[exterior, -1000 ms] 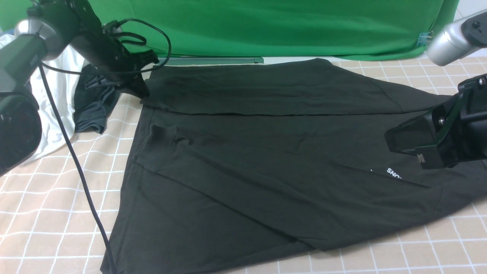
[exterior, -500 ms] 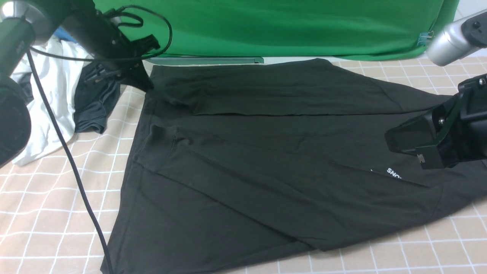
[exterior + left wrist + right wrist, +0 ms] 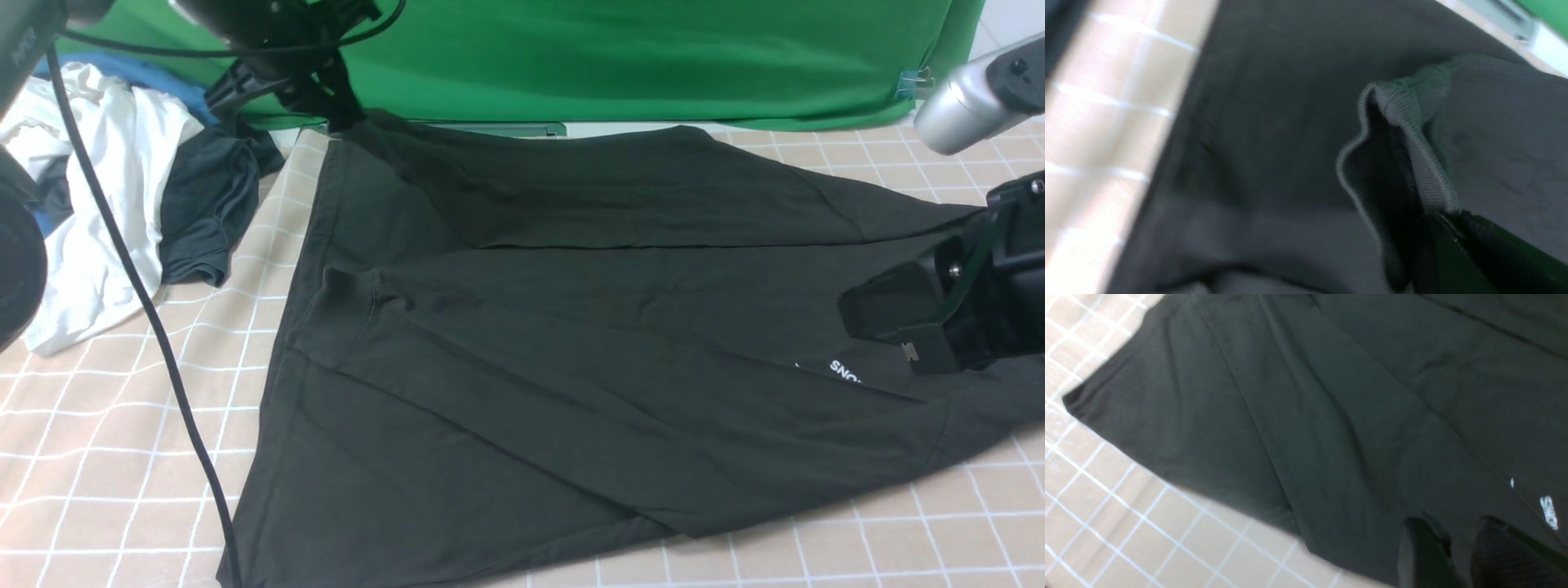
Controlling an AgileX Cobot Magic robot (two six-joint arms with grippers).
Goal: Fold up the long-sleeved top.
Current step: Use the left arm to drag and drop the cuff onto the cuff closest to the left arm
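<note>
- Front view: the long-sleeved top lies spread on the checked tablecloth. Its long axis runs left to right, hem toward the left arm and chest print toward the right arm.
- The left gripper is raised at the far-left corner, clamped on the far sleeve's end, so that sleeve slopes up from the table to it. The other sleeve lies diagonally across the body.
- The right gripper hovers well above the chest, just beside the print and well apart from the left one.
- The lifted sleeve likely has to travel nearer, across the body, and nothing rests on the top there.
- A white shirt and a dark grey-teal garment lie beside the hem. The left arm's cable runs past the near-left corner and could drag it.
- Left wrist view: the ribbed cuff is nipped in shut jaws, its mouth gaping.
- Right wrist view: the fingers stand narrowly apart with nothing between them. The cloth lies well below them.
</note>
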